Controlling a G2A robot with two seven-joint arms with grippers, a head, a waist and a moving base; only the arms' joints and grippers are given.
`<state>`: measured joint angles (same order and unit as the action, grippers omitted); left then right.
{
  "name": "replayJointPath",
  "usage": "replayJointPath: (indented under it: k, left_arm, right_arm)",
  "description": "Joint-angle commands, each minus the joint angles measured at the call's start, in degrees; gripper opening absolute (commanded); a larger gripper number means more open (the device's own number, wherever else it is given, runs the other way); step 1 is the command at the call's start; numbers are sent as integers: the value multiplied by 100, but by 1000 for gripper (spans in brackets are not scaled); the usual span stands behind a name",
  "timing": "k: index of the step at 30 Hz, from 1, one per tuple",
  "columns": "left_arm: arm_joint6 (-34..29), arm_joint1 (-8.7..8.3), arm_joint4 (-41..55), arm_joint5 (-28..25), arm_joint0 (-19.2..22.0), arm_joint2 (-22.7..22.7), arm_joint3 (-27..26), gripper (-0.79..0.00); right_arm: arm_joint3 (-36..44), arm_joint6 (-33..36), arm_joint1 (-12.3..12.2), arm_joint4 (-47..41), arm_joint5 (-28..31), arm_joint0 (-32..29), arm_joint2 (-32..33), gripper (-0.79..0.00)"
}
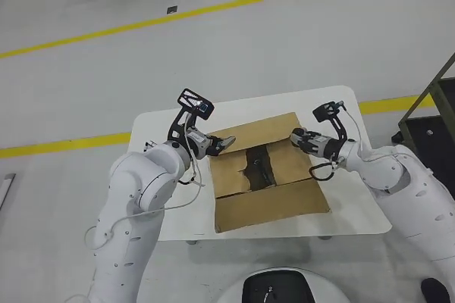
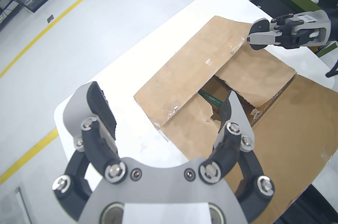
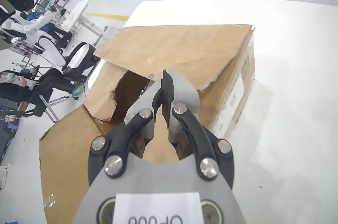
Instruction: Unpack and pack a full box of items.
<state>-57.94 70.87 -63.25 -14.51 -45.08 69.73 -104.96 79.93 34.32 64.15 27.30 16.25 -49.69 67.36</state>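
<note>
A brown cardboard box (image 1: 243, 178) stands mid-table with its near flap (image 1: 269, 206) folded out flat toward me. The far flap (image 2: 190, 69) lies over the top, and the torn side flaps leave a dark gap (image 1: 259, 168) where a green-handled item (image 2: 211, 98) shows. My left gripper (image 1: 223, 143) hovers open over the box's left end, nothing between its fingers (image 2: 101, 103). My right gripper (image 3: 164, 81) is shut, with its tip at the far flap's right corner (image 2: 244, 40). I cannot tell whether it pinches the cardboard.
The white table (image 1: 349, 106) has bare room to the right of and behind the box. A dark green metal rack (image 1: 447, 98) stands off the table's right side. Yellow floor lines (image 1: 61, 144) run behind the table.
</note>
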Motion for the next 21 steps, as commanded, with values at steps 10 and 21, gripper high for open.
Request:
replayJointPath:
  k: [10, 21]
  left_arm:
    - [0, 0, 0, 0, 0, 0, 0, 0]
    - [0, 0, 0, 0, 0, 0, 0, 0]
  right_arm:
    - [678, -942, -13, 700, -91, -52, 242, -785]
    - [-439, -1391, 235, 1344, -398, 531, -655, -785]
